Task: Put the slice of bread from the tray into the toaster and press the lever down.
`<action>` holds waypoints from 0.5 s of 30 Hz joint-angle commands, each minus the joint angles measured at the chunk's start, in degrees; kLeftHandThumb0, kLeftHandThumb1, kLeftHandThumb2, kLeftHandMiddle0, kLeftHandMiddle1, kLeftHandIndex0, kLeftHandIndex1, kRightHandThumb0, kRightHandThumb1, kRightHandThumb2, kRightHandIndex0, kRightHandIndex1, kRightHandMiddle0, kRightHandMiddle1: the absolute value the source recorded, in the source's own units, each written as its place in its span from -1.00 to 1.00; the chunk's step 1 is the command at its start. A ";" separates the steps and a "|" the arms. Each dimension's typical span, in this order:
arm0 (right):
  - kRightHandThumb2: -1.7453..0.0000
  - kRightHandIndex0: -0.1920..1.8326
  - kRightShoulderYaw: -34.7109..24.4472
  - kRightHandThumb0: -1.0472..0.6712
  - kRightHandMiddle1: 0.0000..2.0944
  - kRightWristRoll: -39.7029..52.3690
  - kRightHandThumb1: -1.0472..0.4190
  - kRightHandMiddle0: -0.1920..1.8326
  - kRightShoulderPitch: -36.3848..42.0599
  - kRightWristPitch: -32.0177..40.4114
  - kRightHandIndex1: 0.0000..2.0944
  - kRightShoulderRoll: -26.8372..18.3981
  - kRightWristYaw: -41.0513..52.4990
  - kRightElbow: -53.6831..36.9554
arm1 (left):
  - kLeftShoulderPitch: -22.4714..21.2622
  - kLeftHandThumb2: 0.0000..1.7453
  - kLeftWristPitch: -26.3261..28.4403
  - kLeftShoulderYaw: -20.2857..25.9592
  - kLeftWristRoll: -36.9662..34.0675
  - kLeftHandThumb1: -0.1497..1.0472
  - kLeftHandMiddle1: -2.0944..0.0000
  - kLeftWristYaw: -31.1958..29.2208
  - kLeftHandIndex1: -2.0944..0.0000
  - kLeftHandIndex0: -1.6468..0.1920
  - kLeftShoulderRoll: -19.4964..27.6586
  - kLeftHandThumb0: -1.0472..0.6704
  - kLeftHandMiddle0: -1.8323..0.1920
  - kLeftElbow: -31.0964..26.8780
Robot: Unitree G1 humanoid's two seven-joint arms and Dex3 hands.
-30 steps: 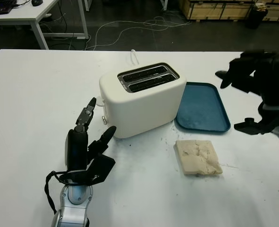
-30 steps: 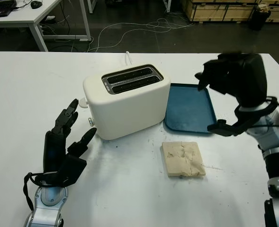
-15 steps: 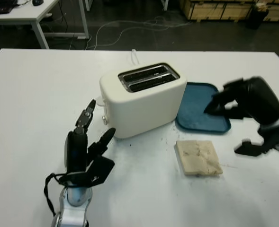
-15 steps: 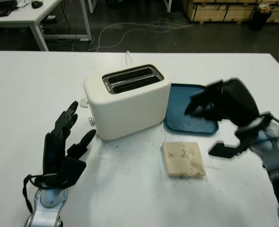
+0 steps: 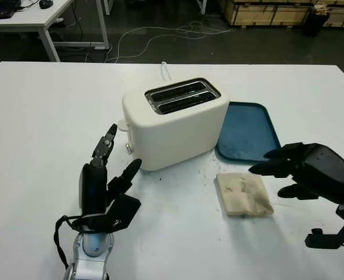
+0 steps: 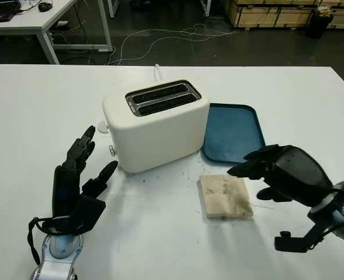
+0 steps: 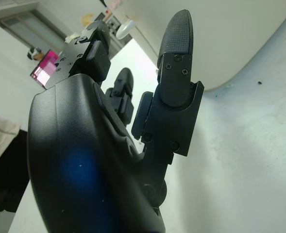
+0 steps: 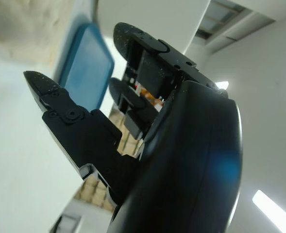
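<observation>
A pale slice of bread [image 5: 243, 194] lies flat on the white table, just in front of the blue tray [image 5: 247, 132], which holds nothing. The white two-slot toaster [image 5: 175, 121] stands left of the tray, its lever knob [image 5: 128, 148] on the side facing my left hand. My right hand [image 5: 303, 171] hovers low at the bread's right edge, open, fingers pointing left over the slice. My left hand [image 5: 107, 184] stands upright and open near the table's front left, a short way from the toaster's lever side.
The white table [image 5: 37, 122] stretches wide to the left and behind the toaster. A white cord [image 5: 164, 69] runs off behind the toaster. Beyond the table are a desk [image 5: 37, 17], floor cables and wooden crates [image 5: 265, 10].
My right hand has come down from high above the tray's right side to just beside the bread on the table. The left hand and the bread have stayed put.
</observation>
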 commanded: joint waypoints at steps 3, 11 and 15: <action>1.00 -0.10 -0.51 -0.09 -1.00 -1.17 -0.11 -0.04 0.19 -0.79 -1.00 -3.07 -2.13 2.36 | -0.35 -0.67 -0.74 0.15 0.01 0.79 1.00 -0.03 1.00 0.44 0.38 -0.52 0.38 -0.17; 1.00 -0.11 3.62 -0.17 -0.99 -6.21 -0.07 -0.03 -2.57 -2.89 -0.99 -4.18 -9.70 8.50 | -0.04 -0.69 -0.60 0.14 0.46 0.79 0.99 0.20 1.00 0.43 0.40 -0.51 0.37 -0.59; 1.00 -0.12 6.92 -0.20 -1.00 -7.70 -0.07 -0.04 -4.65 -3.88 -0.99 -4.04 -12.40 12.26 | 0.20 -0.68 -0.60 0.30 -0.20 0.79 1.00 -0.05 1.00 0.43 0.41 -0.52 0.37 -0.88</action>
